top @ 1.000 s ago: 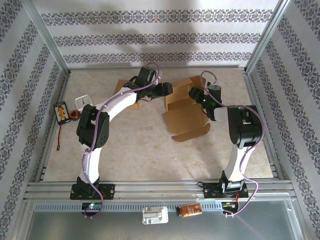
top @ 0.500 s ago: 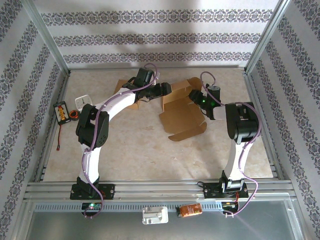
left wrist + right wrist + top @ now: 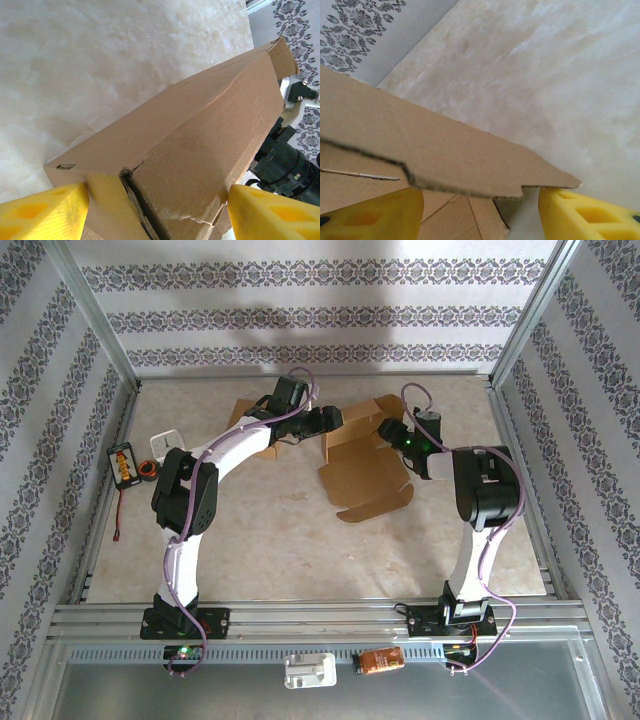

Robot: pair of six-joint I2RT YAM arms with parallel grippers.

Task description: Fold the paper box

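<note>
The paper box, brown cardboard, lies part-folded mid-table with flaps spread toward the front. My left gripper is at its back left corner. In the left wrist view the left gripper straddles one end wall of the box, and both yellow fingertips press its sides. That wall is torn near the right finger. My right gripper is at the back right of the box. In the right wrist view the right gripper stands open, with a raised flap crossing just beyond its fingertips.
A second flat piece of cardboard lies under the left arm. A yellow-and-red device, a dark roll and a white part sit at the left edge. A white block and an orange item rest on the near rail.
The box has shifted a little to the left since a second ago. Over the last half second almost nothing has moved.
</note>
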